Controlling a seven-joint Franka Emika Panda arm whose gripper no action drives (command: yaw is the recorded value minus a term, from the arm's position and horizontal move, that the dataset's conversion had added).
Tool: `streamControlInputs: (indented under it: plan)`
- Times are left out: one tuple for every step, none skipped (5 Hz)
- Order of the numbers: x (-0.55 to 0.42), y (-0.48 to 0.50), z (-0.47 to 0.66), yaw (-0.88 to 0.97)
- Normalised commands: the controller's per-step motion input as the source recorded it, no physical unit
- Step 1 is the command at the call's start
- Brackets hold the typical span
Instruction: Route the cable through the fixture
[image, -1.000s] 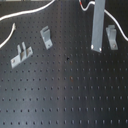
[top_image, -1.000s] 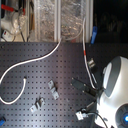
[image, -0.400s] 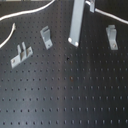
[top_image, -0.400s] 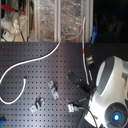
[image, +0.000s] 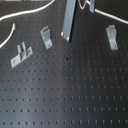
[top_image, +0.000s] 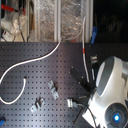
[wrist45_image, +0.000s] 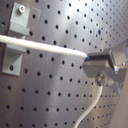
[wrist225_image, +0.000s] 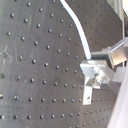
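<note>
Black perforated board forms the surface (image: 75, 95), and we find its near half bare in the first exterior view. We note the tool (image: 66, 36) enters from that picture's top edge as a grey bar, its upper part cut off; in the second exterior view the white arm body (top_image: 107, 90) covers the lower right corner and hides part of the board. We cannot make out how far apart the jaws stand in either exterior view. In both wrist views a grey metal finger (wrist45_image: 102, 64) sits against the cable (wrist45_image: 45, 47), and the tool looks clamped on it, though the second finger is blurred. We see the cable run across the fixture (wrist45_image: 12, 42) in the first wrist view, touching its upright face. In the first exterior view the cable curves along the far edge, with its red band (image: 81, 6) beside the tool. We also record a two-pronged bracket (image: 21, 55) toward the first exterior view's left and a single-tab bracket (image: 112, 37) toward the first exterior view's right.
</note>
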Motion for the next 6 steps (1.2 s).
streamControlInputs:
  plan:
    - [0.000,0.000,0.00,0.00]
    - [0.207,0.001,0.13,-0.21]
    - [0.011,0.017,0.00,0.12]
    - [0.102,0.029,0.10,0.00]
    - [0.124,0.028,0.14,-0.27]
    - [0.000,0.000,0.05,0.00]
